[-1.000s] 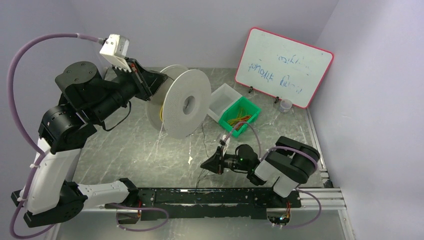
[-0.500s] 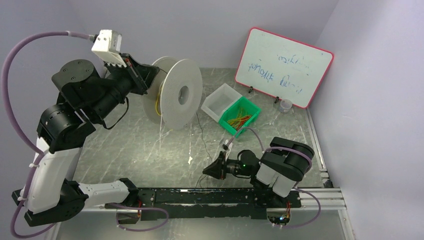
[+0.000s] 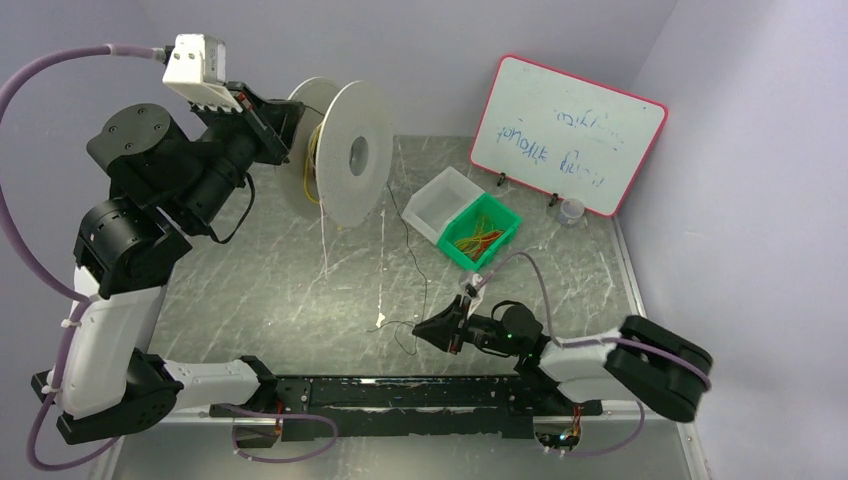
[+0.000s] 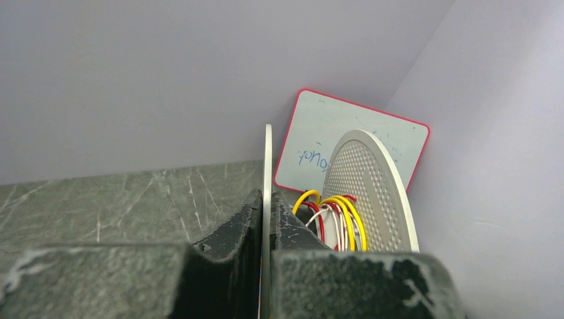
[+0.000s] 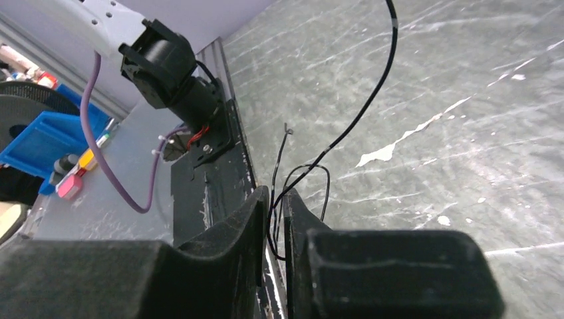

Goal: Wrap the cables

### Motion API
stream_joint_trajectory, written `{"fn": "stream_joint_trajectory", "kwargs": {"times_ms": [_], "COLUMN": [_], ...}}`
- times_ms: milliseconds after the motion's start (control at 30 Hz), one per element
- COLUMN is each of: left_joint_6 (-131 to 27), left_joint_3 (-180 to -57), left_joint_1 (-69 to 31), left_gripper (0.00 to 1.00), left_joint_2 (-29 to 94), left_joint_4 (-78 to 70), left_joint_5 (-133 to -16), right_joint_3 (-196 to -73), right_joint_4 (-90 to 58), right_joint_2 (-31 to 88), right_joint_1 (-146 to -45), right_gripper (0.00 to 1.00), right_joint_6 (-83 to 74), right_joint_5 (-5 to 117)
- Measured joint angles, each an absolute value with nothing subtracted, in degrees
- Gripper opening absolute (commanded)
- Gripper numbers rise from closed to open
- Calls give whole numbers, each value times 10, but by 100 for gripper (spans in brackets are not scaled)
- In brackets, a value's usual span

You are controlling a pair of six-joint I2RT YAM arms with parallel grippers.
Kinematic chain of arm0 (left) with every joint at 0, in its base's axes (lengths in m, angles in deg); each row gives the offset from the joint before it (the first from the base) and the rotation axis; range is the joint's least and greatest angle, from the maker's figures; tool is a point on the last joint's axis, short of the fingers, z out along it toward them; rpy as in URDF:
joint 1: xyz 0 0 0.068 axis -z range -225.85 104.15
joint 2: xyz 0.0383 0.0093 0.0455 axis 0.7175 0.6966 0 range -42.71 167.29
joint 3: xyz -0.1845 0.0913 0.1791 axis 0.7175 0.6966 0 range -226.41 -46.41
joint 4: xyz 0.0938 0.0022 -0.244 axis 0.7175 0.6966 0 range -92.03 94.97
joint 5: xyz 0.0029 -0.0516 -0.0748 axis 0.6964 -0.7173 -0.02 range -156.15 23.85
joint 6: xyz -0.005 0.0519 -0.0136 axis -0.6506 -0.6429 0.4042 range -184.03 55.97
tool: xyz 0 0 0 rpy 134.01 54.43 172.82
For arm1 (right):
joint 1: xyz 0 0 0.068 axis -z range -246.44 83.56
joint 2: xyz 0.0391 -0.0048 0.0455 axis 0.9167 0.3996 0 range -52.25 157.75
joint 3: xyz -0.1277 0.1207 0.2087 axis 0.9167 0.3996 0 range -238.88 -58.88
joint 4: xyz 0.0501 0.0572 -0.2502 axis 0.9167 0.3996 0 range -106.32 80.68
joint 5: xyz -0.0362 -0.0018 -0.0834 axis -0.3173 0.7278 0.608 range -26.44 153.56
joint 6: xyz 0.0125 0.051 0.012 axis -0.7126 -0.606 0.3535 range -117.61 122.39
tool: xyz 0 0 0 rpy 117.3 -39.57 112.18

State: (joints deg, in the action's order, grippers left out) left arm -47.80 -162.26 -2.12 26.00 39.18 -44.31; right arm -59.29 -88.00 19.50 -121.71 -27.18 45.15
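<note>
The black cable (image 5: 362, 113) trails slack from the spool (image 3: 350, 165) across the tabletop (image 3: 280, 280) into the right fingers (image 5: 249, 219); these sit narrowly apart around it, grip uncertain, so it may slip free and unwind; the left fingers (image 4: 249, 212) clamp the spool's flange.

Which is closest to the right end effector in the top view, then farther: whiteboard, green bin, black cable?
1. Black cable, threaded through the right end effector.
2. Green bin, mid-table, behind it.
3. Whiteboard, against the back wall, right.
</note>
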Motion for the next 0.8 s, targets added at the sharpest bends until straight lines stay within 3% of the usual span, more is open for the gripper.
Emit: {"fn": "stream_joint_trajectory", "kwargs": {"times_ms": [267,367,467,567,800], "left_joint_6": [-493,-498,-501,-502,-502], "left_joint_3": [-1632,-1637,-1639,-1639,-1639], "left_joint_1": [-21,-21,-21,-21,-21], "left_gripper": [7,7,7,7,7], "left_joint_2": [261,261,260,258,255], "left_joint_4": [380,376,370,367,368], "left_joint_5": [-430,-424,-420,-418,-418], "right_joint_3": [-593,-593,-593,-593,-615], "right_joint_4": [-660,-603,-556,-523,-455], "right_joint_2": [-17,-59,-83,-94,-93], "right_joint_1": [-1217,-1217,-1217,-1217,-1218], "right_gripper": [19,6,3,16,30], "right_joint_6": [-229,-222,-220,-220,-204], "right_joint_5": [498,508,514,519,545]}}
